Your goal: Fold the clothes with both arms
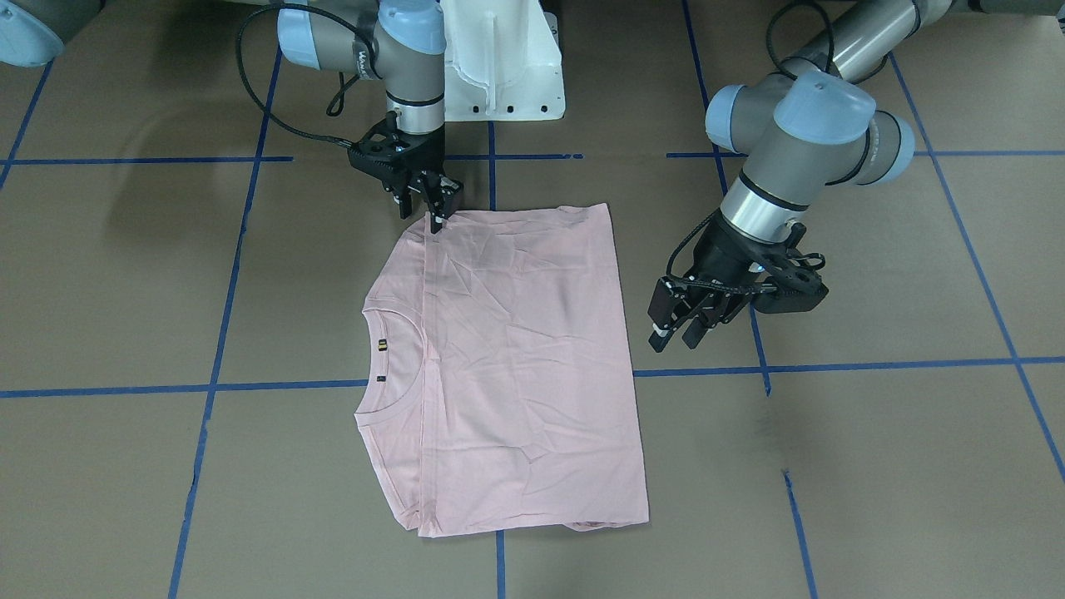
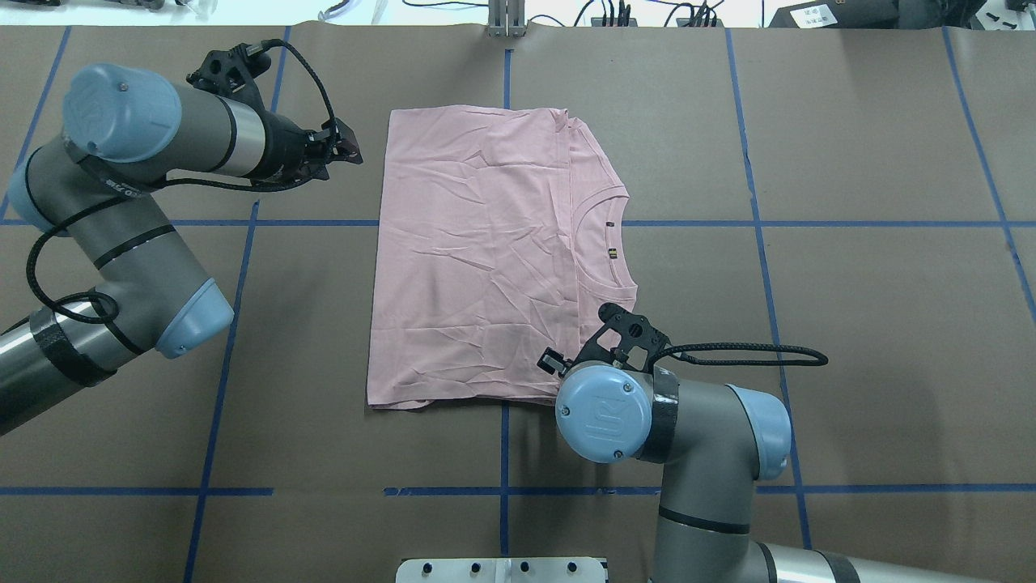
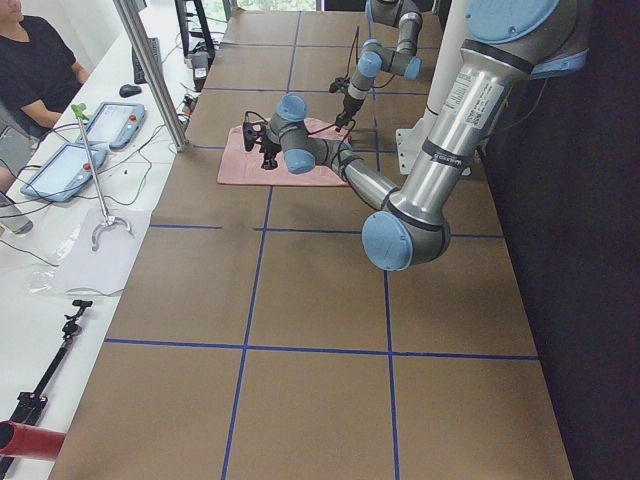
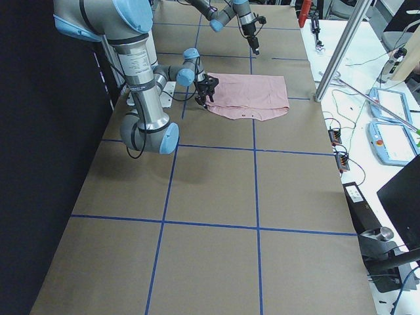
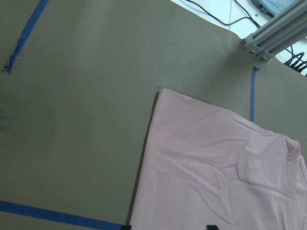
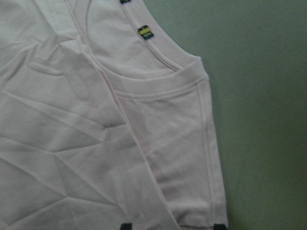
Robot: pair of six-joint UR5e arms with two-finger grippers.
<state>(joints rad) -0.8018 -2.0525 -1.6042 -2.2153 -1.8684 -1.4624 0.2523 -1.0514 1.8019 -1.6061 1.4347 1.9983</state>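
The pale pink T-shirt (image 1: pixel 516 358) lies flat on the brown table, its sides folded in, plain side up, with the ribbed neckline (image 2: pixel 619 243) and a small label showing. My right gripper (image 1: pixel 437 212) stands open over the shirt's shoulder corner nearest the robot. In the right wrist view its two fingertips (image 6: pixel 125 225) sit wide apart above the cloth. My left gripper (image 1: pixel 678 331) hovers open beside the shirt's hem edge, apart from it and holding nothing. The left wrist view shows the shirt's far hem corner (image 5: pixel 160 93).
Blue tape lines (image 1: pixel 283 385) divide the table into squares. The white pedestal base (image 1: pixel 503 66) stands just behind the shirt. In the exterior left view a seated person (image 3: pixel 35 60), tablets and an aluminium post (image 3: pixel 150 70) are beyond the table's far edge.
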